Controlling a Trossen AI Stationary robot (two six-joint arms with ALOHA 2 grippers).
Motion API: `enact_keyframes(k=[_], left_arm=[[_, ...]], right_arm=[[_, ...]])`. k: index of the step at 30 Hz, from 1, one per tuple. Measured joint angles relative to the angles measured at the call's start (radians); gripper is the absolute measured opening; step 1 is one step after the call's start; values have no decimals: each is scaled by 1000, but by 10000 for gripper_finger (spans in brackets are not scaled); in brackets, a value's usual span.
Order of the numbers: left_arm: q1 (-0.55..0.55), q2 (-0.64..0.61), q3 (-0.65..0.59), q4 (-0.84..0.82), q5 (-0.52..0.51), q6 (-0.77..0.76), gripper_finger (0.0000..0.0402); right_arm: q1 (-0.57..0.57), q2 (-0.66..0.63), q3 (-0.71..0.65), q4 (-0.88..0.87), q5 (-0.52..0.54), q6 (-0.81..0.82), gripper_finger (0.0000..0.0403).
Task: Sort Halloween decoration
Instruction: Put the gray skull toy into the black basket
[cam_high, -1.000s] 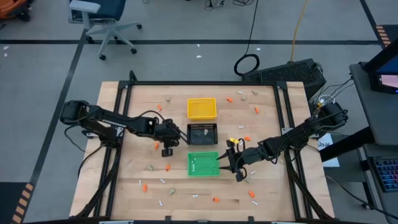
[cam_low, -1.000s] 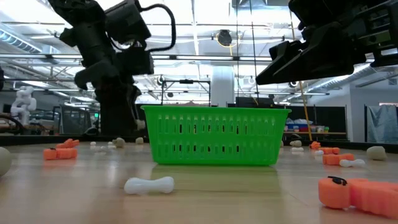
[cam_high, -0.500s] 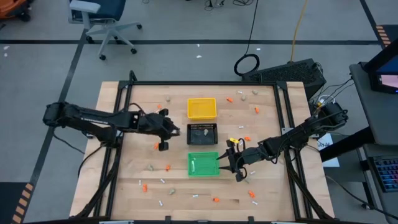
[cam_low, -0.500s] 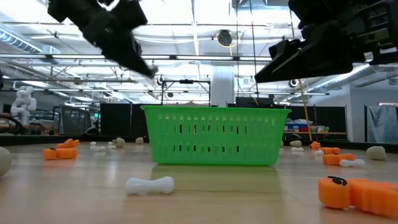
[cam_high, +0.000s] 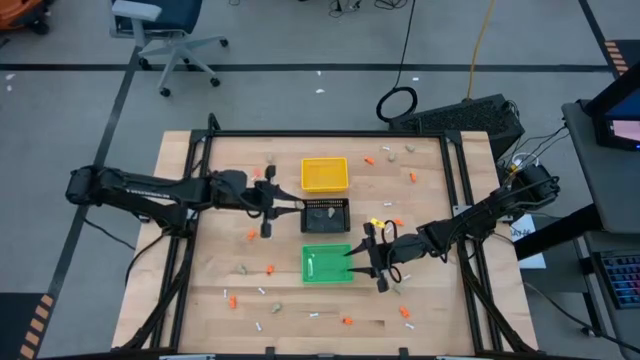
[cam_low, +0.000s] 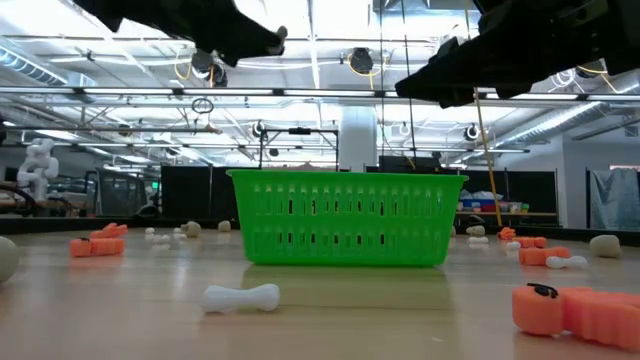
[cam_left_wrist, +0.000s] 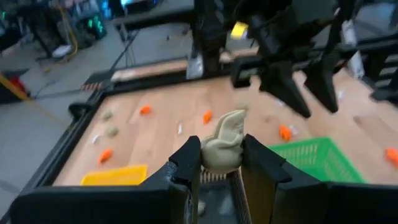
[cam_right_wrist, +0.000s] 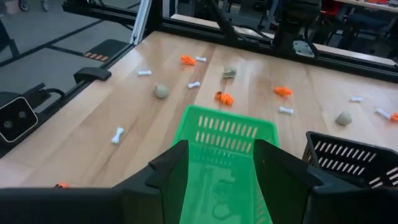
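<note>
Left wrist view shows our left gripper (cam_left_wrist: 221, 163) clenched on a beige lump (cam_left_wrist: 225, 147) beside the black tray (cam_high: 326, 214); we should centre over it before releasing. Our right gripper (cam_right_wrist: 216, 177) hangs open over the green tray (cam_right_wrist: 229, 129).

My table (cam_high: 200, 290) reads as pale wood, smooth with a faint sheen. The green tray (cam_low: 346, 218) looks like slotted moulded plastic, slightly glossy — the black tray (cam_right_wrist: 354, 163) is the same latticed sort, only matt. In my left claw (cam_left_wrist: 222, 155) sits a beige-grey lump (cam_left_wrist: 225, 147), dull and rubbery-looking, between matt black plastic fingers (cam_left_wrist: 189, 163). The white stick (cam_low: 240, 297) seems smooth plastic.
</note>
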Motion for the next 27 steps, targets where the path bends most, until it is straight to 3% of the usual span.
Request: enact_keyframes(k=[10,15,27], left_arm=[[0,64,-210,434,23,-4,82],[0,65,-236,476,26,-13,82],[-8,65,-240,474,29,7,82]], right_arm=[[-1,0,0,-4,1,1,169],[-5,0,0,-3,78,-2,169],[-30,0,0,34,79,-4,169]])
